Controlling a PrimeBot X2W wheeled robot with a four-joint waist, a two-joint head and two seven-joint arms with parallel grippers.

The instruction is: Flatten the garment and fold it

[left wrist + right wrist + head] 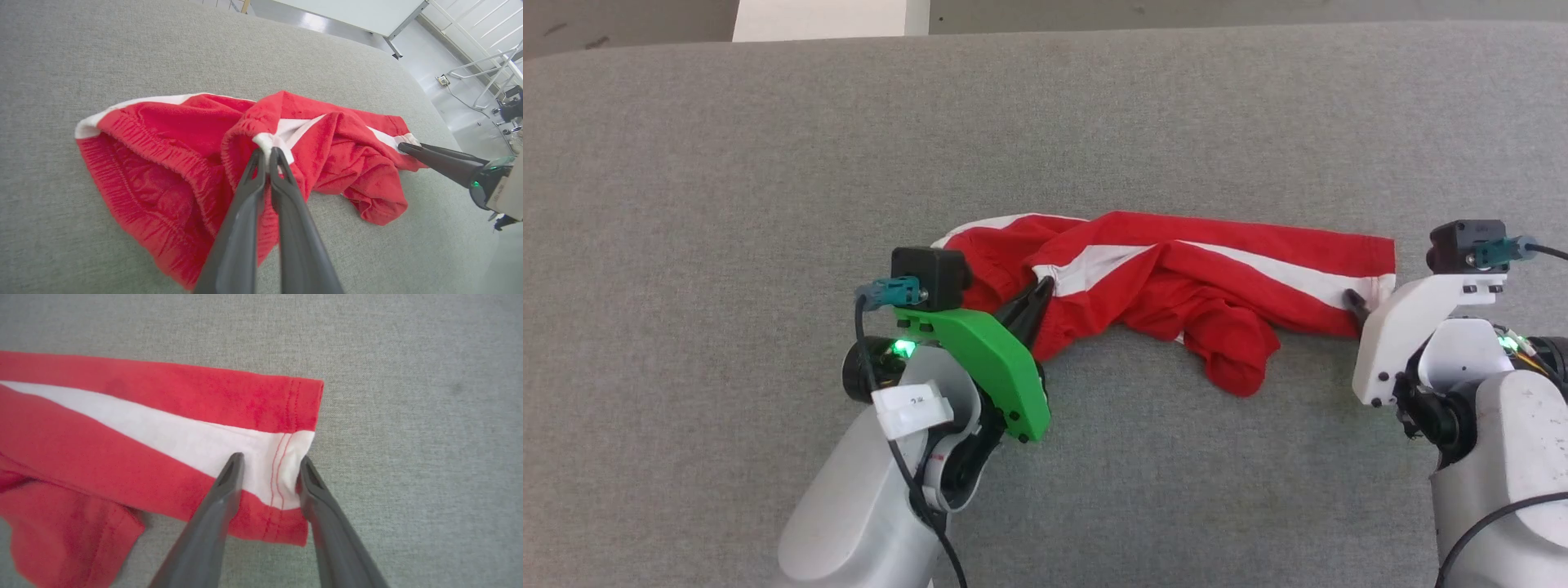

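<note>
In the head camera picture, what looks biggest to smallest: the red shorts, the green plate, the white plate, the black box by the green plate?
1. red shorts, by far the widest.
2. green plate and white plate: they look much alike, so I won't rank them.
3. black box, smallest.

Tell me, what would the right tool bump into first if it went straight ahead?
The red shorts, probably. The right tool is open astride their white hem, so that fabric lies straight ahead; depth is hard to judge.

No readable text, white cable tag (912, 408), marks too blurred
</note>
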